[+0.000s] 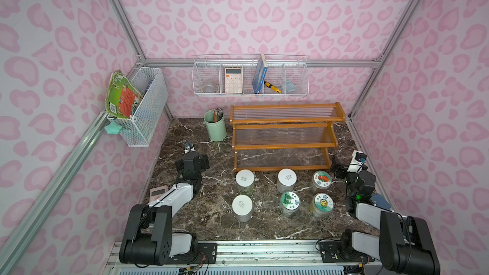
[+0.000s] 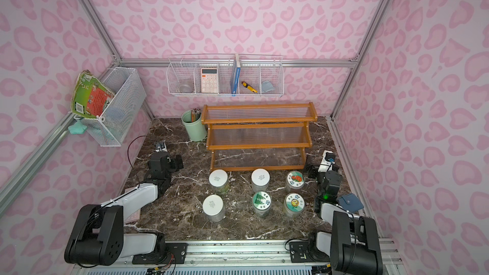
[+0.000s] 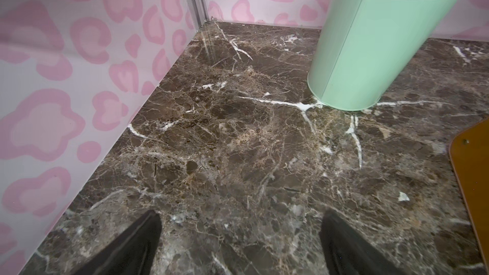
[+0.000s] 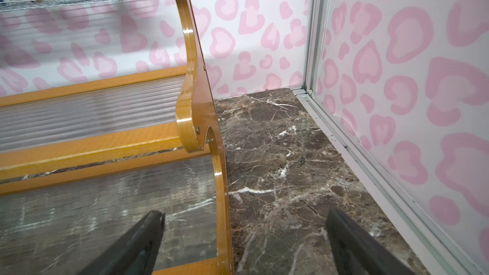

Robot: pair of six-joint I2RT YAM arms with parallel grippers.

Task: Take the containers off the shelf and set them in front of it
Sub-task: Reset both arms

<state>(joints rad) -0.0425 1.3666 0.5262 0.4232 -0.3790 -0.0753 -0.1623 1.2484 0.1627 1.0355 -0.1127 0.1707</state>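
Closest to the lens, the left arm's shoulder [image 1: 148, 234] and the right arm's shoulder [image 1: 404, 244] sit on the rail. Just beyond them stand the six jars, all upright on the marble tabletop [image 1: 206, 223] in two rows of three. Three have plain white lids and three have pictured ones, among them the red-fruit jar [image 1: 322, 178] and the sunflower jar [image 1: 322, 203]. The back row stands close in front of the shelf [image 1: 284, 146], whose three ribbed tiers show bare in both top views, so I judge the task as good as done. What could go wrong now comes from clearing the arms away. The right gripper [image 4: 246, 247] has its jaws spread wide with nothing between them, and it sits low beside the shelf's end panel, which in the right wrist view rises just ahead between the two fingers. A careless sideways sweep could hook that panel and shove the shelf into the back row, or the wrist could clip the red-fruit jar. The left gripper [image 3: 240, 250] is likewise wide apart and empty. It points toward the mint-green pencil cup [image 3: 383, 48], so a forward push could tip that over. The jars lie between the two grippers and a little nearer the arm bases. The red-fruit jar is just beside the right gripper, while the nearest white-lidded jar [image 1: 245, 178] is well apart from the left one.
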